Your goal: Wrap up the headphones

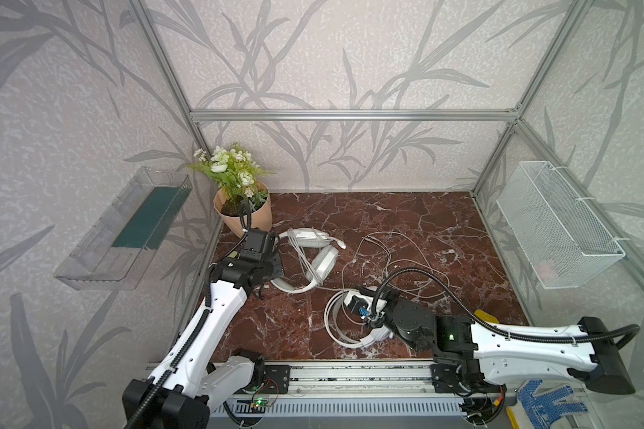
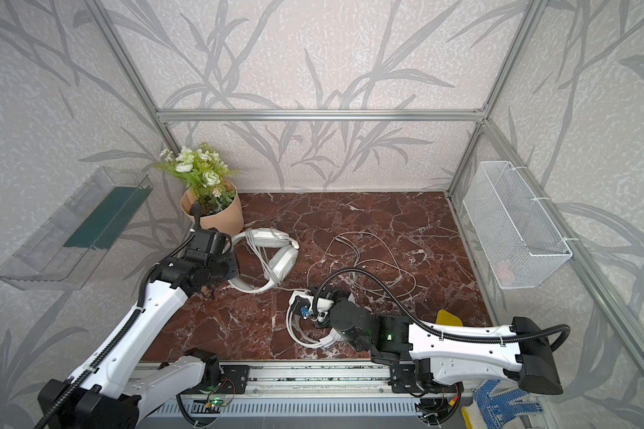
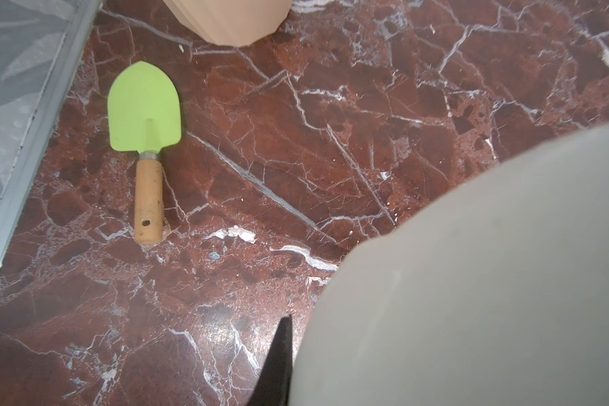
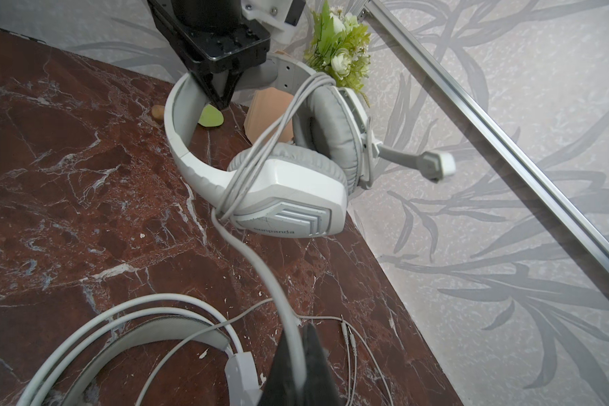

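The greyish-white headset (image 1: 322, 260) is found at the left rear of the tabletop (image 1: 443, 223), just in front of a flower pot (image 1: 257, 220). Its grey cable (image 4: 257, 270) is wound several times across the ear cups, with one end running off towards the front. That end is pinched in the right tool (image 4: 297, 351), whose jaws are drawn narrow on it. In the right wrist view the headband is gripped by the left tool (image 4: 221, 98), with the jaws nearly together. The microphone boom (image 4: 419, 162) is stuck out to one side. The glossy white headset (image 4: 169, 321) is laid near the front edge and is partly covered by the right arm in both top views. A thin pale cable (image 4: 347, 332) with two plugs is spread in loose loops over the middle of the tabletop. A green trowel (image 3: 144, 105) is laid near the pot, by the left wall. A clear shelf (image 1: 119, 237) is fixed to the left wall and a mesh basket (image 1: 558, 223) to the right.
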Motion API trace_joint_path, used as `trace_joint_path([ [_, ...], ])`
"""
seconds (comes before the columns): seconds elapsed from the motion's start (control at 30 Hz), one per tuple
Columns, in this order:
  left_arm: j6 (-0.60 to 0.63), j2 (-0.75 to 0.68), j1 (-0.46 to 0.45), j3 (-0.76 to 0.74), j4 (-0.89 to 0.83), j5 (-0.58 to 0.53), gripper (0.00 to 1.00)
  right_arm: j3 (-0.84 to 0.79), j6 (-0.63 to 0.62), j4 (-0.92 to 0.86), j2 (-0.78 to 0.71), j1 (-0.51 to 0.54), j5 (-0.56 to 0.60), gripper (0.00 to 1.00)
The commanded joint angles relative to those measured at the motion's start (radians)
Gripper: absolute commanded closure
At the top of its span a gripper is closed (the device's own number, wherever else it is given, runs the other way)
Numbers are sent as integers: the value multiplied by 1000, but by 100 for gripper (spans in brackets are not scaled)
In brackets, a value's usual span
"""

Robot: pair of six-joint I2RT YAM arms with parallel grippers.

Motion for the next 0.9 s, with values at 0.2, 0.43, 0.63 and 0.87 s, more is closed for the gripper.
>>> trace_joint_path([
  [0.2, -11, 55, -4, -7, 71, 46, 100, -11, 16, 14, -20, 3, 77, 100],
  [0.43, -8, 150, -7, 41, 10, 66, 100, 46, -73, 9, 5, 15, 108, 100],
  [0.63, -4, 164, -8, 38, 11, 85, 100, 106, -158, 47, 20, 17, 122, 100],
  [0.87, -4, 199, -10, 54, -6, 116, 100, 210, -295, 84, 124, 50, 98, 100],
])
